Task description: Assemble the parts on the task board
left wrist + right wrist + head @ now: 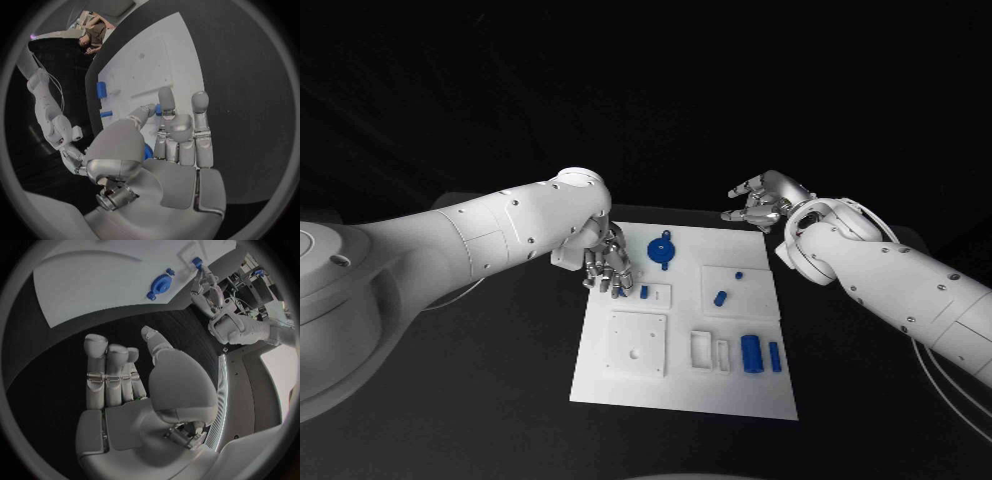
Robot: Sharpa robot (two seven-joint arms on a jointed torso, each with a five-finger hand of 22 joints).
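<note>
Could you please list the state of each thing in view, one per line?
Task board: flat on the table, white.
Round blue part: lying on the board's far end, untouched.
Small blue part: lying on a square plate, untouched.
Two blue bars: lying side by side near the board's right edge.
Left robot hand: fingers pointing down over a small blue part; grip unclear.
Right robot hand: off the board, holding nothing, fingers curled.

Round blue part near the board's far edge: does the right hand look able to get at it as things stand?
Probably yes. The right hand hovers off the task board's far right corner, holding nothing, and the round blue part lies uncovered with bare board between them. The left hand is beside it, not over it.
</note>
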